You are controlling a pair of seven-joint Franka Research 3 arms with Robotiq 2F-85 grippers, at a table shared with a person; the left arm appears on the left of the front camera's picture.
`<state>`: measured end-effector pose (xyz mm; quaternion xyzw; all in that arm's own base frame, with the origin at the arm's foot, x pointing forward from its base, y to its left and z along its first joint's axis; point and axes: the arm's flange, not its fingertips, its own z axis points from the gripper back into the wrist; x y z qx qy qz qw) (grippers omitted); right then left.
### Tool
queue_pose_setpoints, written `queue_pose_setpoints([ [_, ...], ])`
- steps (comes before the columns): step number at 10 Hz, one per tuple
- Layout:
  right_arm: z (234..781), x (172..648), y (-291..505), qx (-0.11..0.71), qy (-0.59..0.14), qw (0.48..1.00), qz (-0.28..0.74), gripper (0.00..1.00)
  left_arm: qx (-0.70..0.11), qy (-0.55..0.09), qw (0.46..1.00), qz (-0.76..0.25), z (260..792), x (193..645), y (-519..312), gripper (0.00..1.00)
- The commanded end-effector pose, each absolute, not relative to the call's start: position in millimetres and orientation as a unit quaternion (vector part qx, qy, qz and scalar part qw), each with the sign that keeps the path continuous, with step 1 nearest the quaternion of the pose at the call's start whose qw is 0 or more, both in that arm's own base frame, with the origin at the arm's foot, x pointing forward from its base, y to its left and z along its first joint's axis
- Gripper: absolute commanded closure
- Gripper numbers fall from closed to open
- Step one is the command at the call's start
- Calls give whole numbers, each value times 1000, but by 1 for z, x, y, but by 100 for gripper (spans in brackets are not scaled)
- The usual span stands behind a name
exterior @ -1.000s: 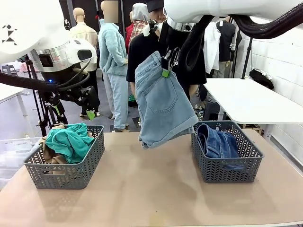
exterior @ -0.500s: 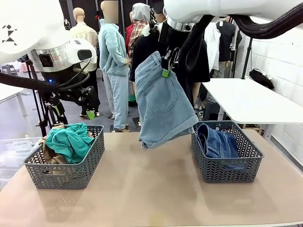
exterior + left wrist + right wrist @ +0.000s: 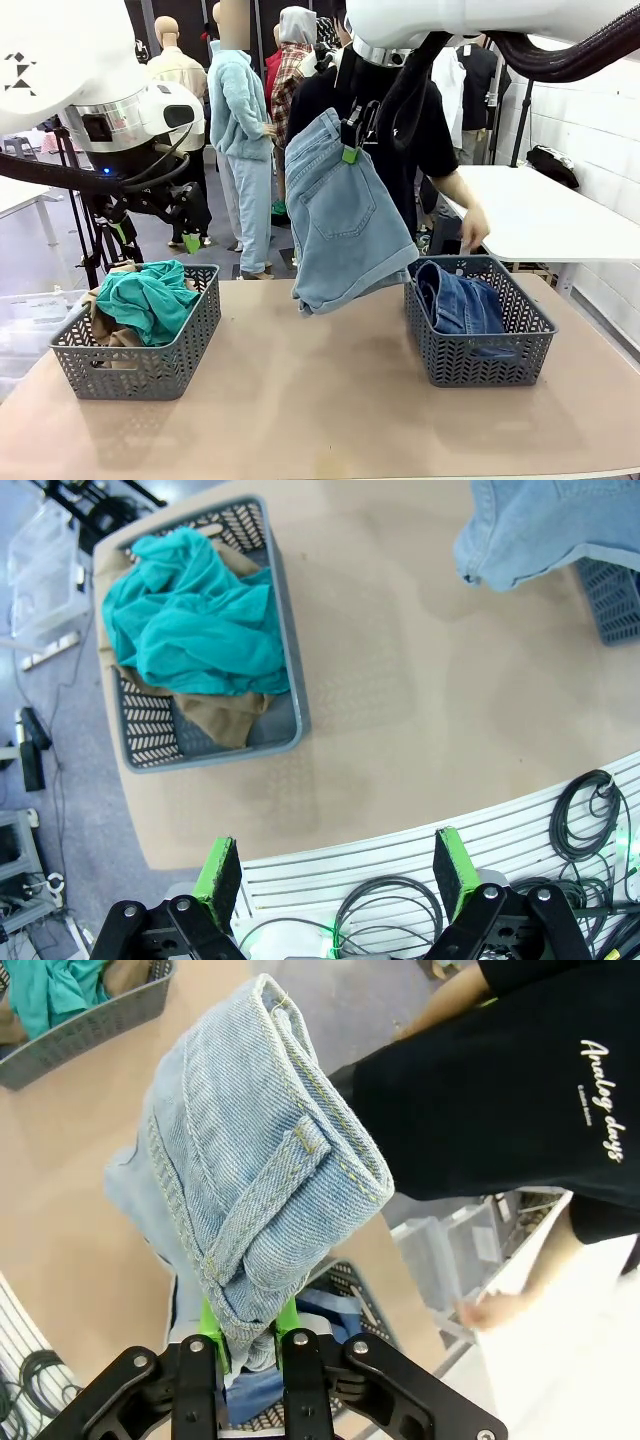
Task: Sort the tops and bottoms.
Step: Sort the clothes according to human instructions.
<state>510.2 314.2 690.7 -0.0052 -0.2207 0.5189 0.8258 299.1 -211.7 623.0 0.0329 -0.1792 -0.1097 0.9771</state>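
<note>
The right gripper (image 3: pixel 351 150) pinches the waistband of light denim shorts (image 3: pixel 342 215), which hang lengthwise straight down from its fingers, hem clear of the table (image 3: pixel 320 400). The right basket (image 3: pixel 478 362), already holding darker denim (image 3: pixel 462 303), sits just to the right of the hanging shorts and lower, so the carry likely runs rightward and down. A person's hand (image 3: pixel 470 228) hovers above that basket's far rim. The left gripper (image 3: pixel 330 865) hangs wide open, empty, high up on the near side of the left basket (image 3: pixel 140 365) holding the teal shirt (image 3: pixel 148 297).
</note>
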Motion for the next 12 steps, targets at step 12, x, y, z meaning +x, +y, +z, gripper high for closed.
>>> queue_pose_setpoints([
  [12, 695, 512, 315, -8, -229, 824, 518, 100, 34, -177, 977, -110, 623, 299, -208, 0],
])
